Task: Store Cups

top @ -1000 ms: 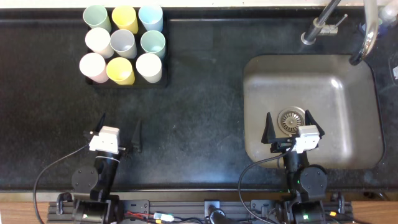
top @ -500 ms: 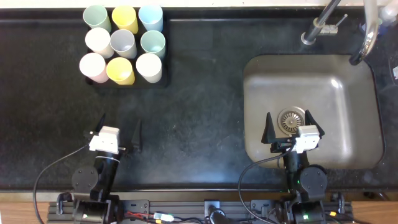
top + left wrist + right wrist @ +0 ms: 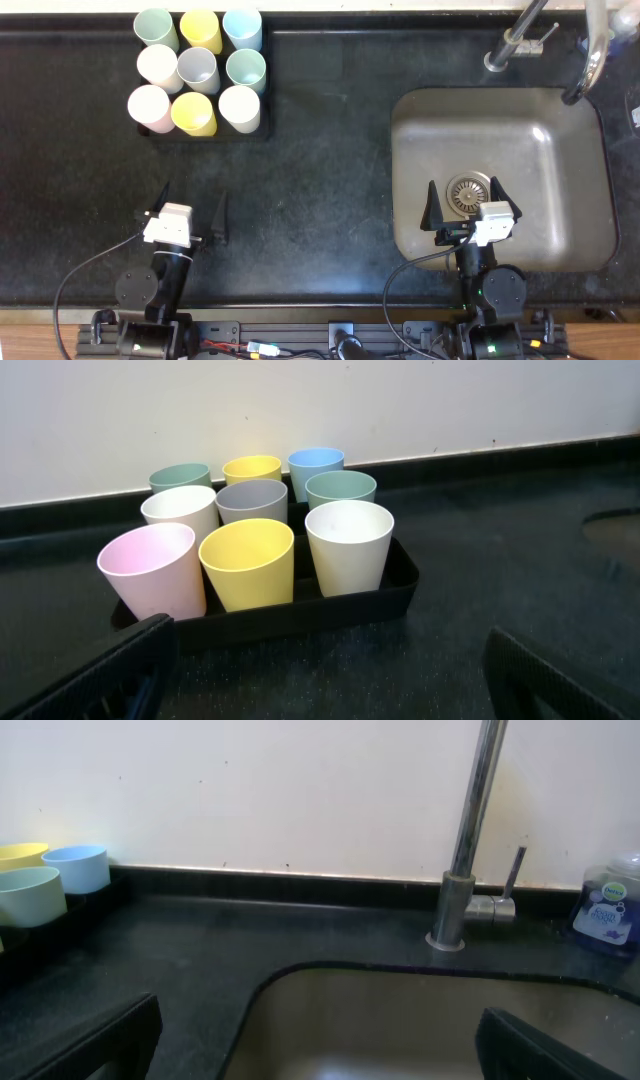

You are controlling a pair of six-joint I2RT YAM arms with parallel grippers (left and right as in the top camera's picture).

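Right gripper (image 3: 466,197) over sink (image 3: 560,150), faucet (image 3: 516,36) beyond

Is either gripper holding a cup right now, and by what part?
Nothing is held. The left gripper and right gripper are open and empty; all nine cups stand in the tray.

Nine pastel cups (image 3: 252,508) stand upright, mouths up, three by three in a black tray (image 3: 330,610), well ahead of the left gripper (image 3: 194,195)'s spread jaws; nearest row pink, yellow, white.
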